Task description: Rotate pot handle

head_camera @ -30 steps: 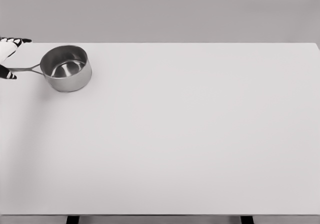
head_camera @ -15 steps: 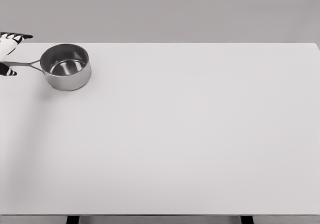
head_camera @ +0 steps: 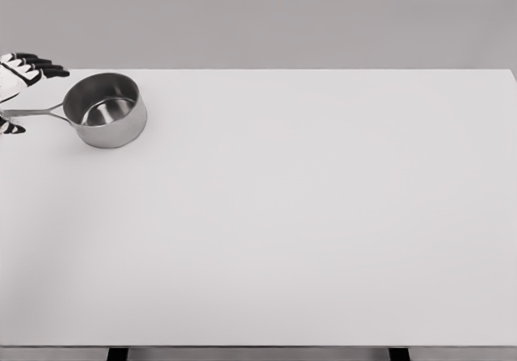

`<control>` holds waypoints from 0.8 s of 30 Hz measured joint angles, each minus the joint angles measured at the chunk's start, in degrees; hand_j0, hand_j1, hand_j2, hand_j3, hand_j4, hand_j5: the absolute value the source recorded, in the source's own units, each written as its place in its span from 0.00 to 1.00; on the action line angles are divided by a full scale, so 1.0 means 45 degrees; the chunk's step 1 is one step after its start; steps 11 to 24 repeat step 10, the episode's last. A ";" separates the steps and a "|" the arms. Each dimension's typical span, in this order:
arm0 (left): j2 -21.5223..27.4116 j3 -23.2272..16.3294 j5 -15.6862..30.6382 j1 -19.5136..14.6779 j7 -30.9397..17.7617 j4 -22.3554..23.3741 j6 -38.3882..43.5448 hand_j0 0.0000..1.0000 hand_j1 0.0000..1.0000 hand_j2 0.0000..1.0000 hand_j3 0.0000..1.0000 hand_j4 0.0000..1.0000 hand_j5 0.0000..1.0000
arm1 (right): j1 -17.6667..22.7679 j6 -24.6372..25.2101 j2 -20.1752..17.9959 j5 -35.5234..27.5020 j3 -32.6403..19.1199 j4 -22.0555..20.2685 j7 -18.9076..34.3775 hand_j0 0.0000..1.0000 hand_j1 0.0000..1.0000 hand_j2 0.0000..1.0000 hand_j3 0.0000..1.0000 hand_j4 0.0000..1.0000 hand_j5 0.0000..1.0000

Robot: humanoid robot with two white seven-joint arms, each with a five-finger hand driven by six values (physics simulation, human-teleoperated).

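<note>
Near the table's [head_camera: 323, 216] far left corner, pot [head_camera: 105, 110] upright, handle [head_camera: 36, 111] pointing left toward that edge, between spread fingers [head_camera: 44, 64] of left hand [head_camera: 14, 86] (firm grip unclear).

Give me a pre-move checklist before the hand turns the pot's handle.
1. Pot upright on the table: ok.
2. Handle points toward the left hand: ok.
3. Fingers above the handle, thumb tip below it: ok.
4. Firm grip on the handle: cannot tell, the hand is cut by the picture's edge.
5. Bare table around the pot for the swing: ok.
6. Right arm out of the way: ok, not in view.
</note>
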 measured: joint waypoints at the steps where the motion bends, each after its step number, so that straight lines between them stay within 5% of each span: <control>1: 0.0462 -0.0075 0.0104 0.0078 -0.0005 -0.1080 -0.0032 1.00 1.00 1.00 1.00 1.00 1.00 | 0.0019 0.0000 0.0000 0.0000 0.0001 -0.0001 0.0000 1.00 1.00 1.00 1.00 1.00 1.00; 4: 0.1094 -0.0742 0.0281 0.0194 -0.0038 -0.3618 -0.0082 1.00 1.00 1.00 1.00 1.00 1.00 | 0.0000 0.0000 0.0000 0.0001 0.0001 -0.0001 0.0000 1.00 1.00 1.00 1.00 1.00 1.00; 7: 0.0997 -0.1260 0.0269 0.1365 -0.0535 -0.4611 -0.0105 1.00 1.00 1.00 1.00 1.00 1.00 | 0.0000 0.0000 0.0000 0.0001 0.0001 -0.0001 0.0000 1.00 1.00 1.00 1.00 1.00 1.00; 10: 0.0722 -0.1766 0.0125 0.2012 -0.1097 -0.4964 -0.0116 1.00 1.00 1.00 1.00 1.00 1.00 | 0.0000 0.0000 0.0000 0.0000 0.0000 -0.0008 0.0000 1.00 1.00 1.00 1.00 1.00 1.00; 24: 0.0722 -0.1766 0.0125 0.2012 -0.1097 -0.4964 -0.0116 1.00 1.00 1.00 1.00 1.00 1.00 | 0.0000 0.0000 0.0000 0.0000 0.0000 -0.0008 0.0000 1.00 1.00 1.00 1.00 1.00 1.00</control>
